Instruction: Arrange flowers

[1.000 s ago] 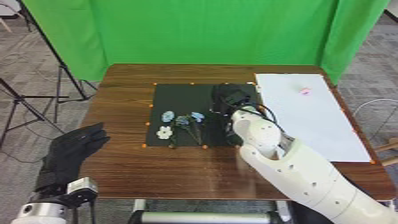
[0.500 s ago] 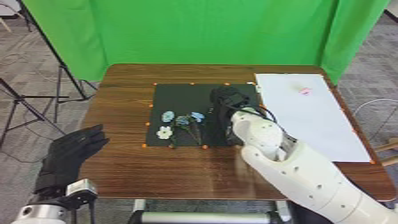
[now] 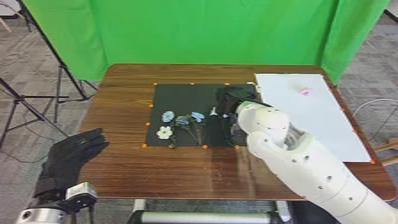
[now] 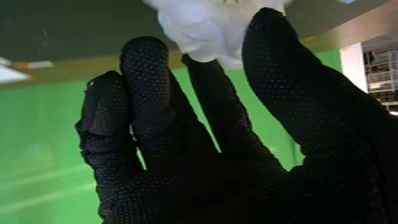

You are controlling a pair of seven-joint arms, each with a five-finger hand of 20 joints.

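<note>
"What's the right robot hand [image 4: 195, 190] up to over there?"

"It's open, fingers fairly straight and the thumb [image 4: 280, 65] set apart from them. There's a frilly white blossom [image 4: 209, 27] right at the fingertips, between thumb and fingers. Whether they grip it, I can't tell from here."

"Why spread like that, do you think?"

"To let go of the white flower, laying it on the mat, I'd guess."

"And just beside the hand?"

"A small white piece [image 3: 213, 111] on the black mat [image 3: 182, 96]; I can't make out what it is. Then the blue flowers [image 3: 168, 116], close together, with a flat white flower [image 3: 164, 132] just below them and thin stems [image 3: 194, 134] running toward the mat's near edge. Grouped heads, stems down: it looks like the arrangement being built."

"There's a pink flower [image 3: 306, 92] too."

"Yes, on the white sheet [image 3: 315, 127], near its far end. My bet is that the black mat is where the arrangement gets built, so little of the job remains."

"Anything in the way?"

"The right arm [image 3: 311, 167] slants over the surface [image 3: 129, 175] and hides part of both mat and sheet. Those neighbouring stems could snag, too. The left robot hand [image 3: 71, 155] is well clear, at the left side, open and holding nothing."
</note>
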